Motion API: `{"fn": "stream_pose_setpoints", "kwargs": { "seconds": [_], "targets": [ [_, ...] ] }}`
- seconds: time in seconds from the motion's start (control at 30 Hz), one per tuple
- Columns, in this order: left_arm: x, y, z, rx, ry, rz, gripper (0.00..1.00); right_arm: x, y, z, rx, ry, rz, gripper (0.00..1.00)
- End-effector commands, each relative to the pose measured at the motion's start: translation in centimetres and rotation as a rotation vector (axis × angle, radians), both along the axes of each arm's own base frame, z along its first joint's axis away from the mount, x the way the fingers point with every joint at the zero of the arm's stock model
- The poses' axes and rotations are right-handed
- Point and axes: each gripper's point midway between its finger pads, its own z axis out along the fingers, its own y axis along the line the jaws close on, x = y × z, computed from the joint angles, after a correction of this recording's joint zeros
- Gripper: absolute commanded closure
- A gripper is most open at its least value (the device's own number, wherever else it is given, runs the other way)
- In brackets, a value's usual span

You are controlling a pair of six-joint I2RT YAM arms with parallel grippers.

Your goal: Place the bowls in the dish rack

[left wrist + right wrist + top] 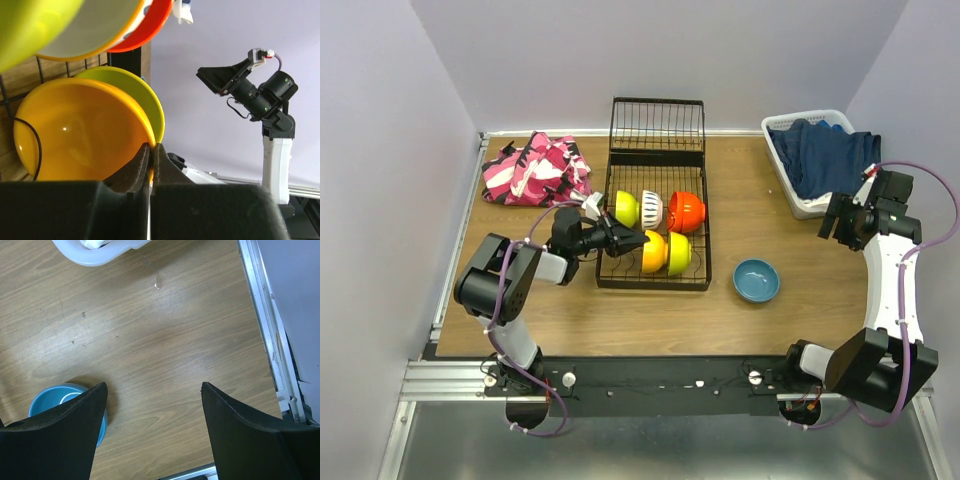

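One bowl outstanding: blue bowl [757, 280], upright on the table [570, 320] toward the front edge, apart from the right side of the dish rack [650, 286]; not yet loaded.
Left gripper [628, 240]: fingers [134, 170] pinched together on the near rim of the orange bowl [654, 251], which stands on edge in the rack's front row.
Front-row neighbour: front lime green bowl [680, 252], on edge close behind the orange one; whether they touch cannot be told.
Hazard, release: if the orange bowl is not seated between tines, it would likely roll or tip once freed. A sideways pull-out could drag the rim and knock the neighbour.
Back row: back lime green bowl [626, 208], cream-white bowl [651, 209], red-orange bowl [686, 210], all on edge.
Right gripper [840, 220]: fingers spread wide, holding nothing, above bare table beside the white basket [807, 207], well apart from the blue bowl.
Hazard, last pick: a light bowl on smooth wood may skate or flip if one finger meets the rim first.
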Motion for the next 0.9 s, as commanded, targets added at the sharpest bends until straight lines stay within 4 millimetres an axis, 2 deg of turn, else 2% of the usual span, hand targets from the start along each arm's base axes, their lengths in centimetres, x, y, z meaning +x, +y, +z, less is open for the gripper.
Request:
{"fn": "stream_pose_setpoints", "kwargs": {
  "seconds": [0.0,0.03,0.07,0.17,0.2,0.27,0.3,0.37,0.43,0.47,0.5,0.57,0.63,0.67,0.73,0.77,0.8,0.87],
  "targets": [
    [0.6,0.3,-2.9,0.079,0.089,-0.001,0.76,-0.3,0.2,-0.1,0.016,-0.010,-0.007,0.16],
    [0.7,0.2,-2.9,0.081,0.087,-0.009,0.73,-0.3,0.2,-0.1,0.019,-0.012,-0.009,0.16],
    [0.6,0.4,-3.4,0.099,0.113,-0.011,0.63,-0.4,0.3,-0.2,0.021,-0.015,-0.008,0.16],
    [0.6,0.5,-3.0,0.140,0.062,-0.032,0.47,-0.7,0.6,0.0,0.024,-0.024,-0.003,0.16],
    [0.7,0.5,-1.9,0.148,0.006,-0.038,0.44,-0.9,0.7,-0.1,0.025,-0.026,-0.002,0.16],
    [0.5,0.7,-1.3,0.165,-0.020,-0.040,0.38,-1.1,0.9,-0.1,0.028,-0.027,-0.001,0.16],
    [0.3,0.9,-0.1,0.168,-0.060,-0.039,0.37,-1.1,0.9,0.0,0.027,-0.033,0.002,0.16],
    [-0.1,1.2,0.2,0.204,-0.105,-0.046,0.35,-1.0,1.0,0.2,0.030,-0.043,0.006,0.16],
    [-0.4,1.6,1.4,0.228,-0.166,-0.043,0.32,-1.0,1.3,0.2,0.051,-0.051,-0.009,0.16],
    [-0.6,2.1,0.9,0.270,-0.181,-0.045,0.31,-0.9,1.4,0.3,0.057,-0.058,-0.007,0.16],
    [-0.9,2.3,1.6,0.284,-0.218,-0.040,0.30,-0.9,1.5,0.3,0.059,-0.061,-0.006,0.16],
    [-1.3,3.1,1.2,0.340,-0.242,-0.049,0.30,-0.9,1.6,0.4,0.068,-0.067,-0.003,0.16],
    [-1.6,3.6,2.2,0.378,-0.297,-0.061,0.30,-0.9,1.7,0.5,0.072,-0.070,-0.002,0.16],
    [-2.5,4.3,1.4,0.427,-0.250,-0.087,0.28,-0.8,1.8,0.6,0.074,-0.072,0.000,0.16],
    [-2.2,5.5,2.7,0.545,-0.388,-0.101,0.28,-0.7,1.8,0.9,0.072,-0.081,0.001,0.16],
    [-3.1,6.3,2.4,0.599,-0.372,-0.127,0.28,-0.6,1.8,1.1,0.073,-0.088,0.002,0.16],
    [-3.1,6.9,3.7,0.655,-0.491,-0.128,0.28,-0.5,1.8,1.3,0.072,-0.096,0.002,0.16],
    [-3.0,6.7,6.7,0.654,-0.653,-0.119,0.28,-0.2,1.8,1.6,0.076,-0.110,0.001,0.16]
  ]
}}
